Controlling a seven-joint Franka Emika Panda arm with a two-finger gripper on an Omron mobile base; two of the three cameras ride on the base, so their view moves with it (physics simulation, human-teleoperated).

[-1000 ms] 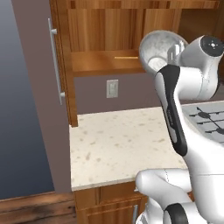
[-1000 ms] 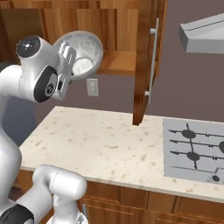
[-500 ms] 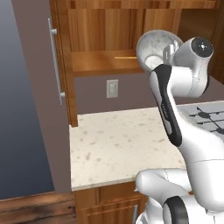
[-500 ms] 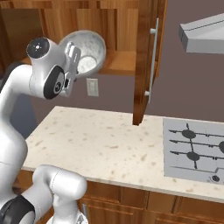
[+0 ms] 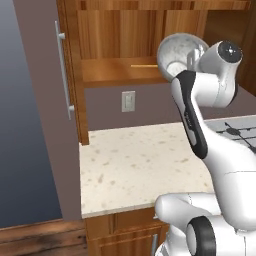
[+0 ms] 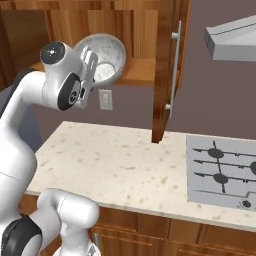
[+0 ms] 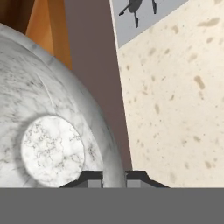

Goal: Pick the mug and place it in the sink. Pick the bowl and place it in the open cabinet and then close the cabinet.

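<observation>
The bowl (image 5: 181, 56) is riding high above the counter (image 5: 140, 165), tipped onto its side so that its pale inside is facing out toward the base cameras. It is hanging right at the front edge of the cabinet (image 6: 165, 65) shelf (image 5: 120, 70), level with the opening and not yet resting on the wood. From the right base view the bowl (image 6: 102, 57) is sitting just left of the open door with its long silver handle (image 6: 175, 70).

The relation that matters is depth: the shelf is lying straight beyond the bowl, away from the robot, so the coming move is probably a push inward and a settling down, with the bowl's mouth turned back upright or left tilted against the rear wall. The door on the right is standing clear of that path.

The gripper (image 7: 113, 177) is pinching the bowl's rim, one finger (image 7: 92, 178) inside the wall and the other outside, the wall (image 7: 111, 166) filling the narrow gap between them. The jaws are closed down to the thickness of the rim. In the hand view the bowl's round flat bottom is showing at lower left, with the counter and stove (image 7: 144, 13) far beyond.
</observation>
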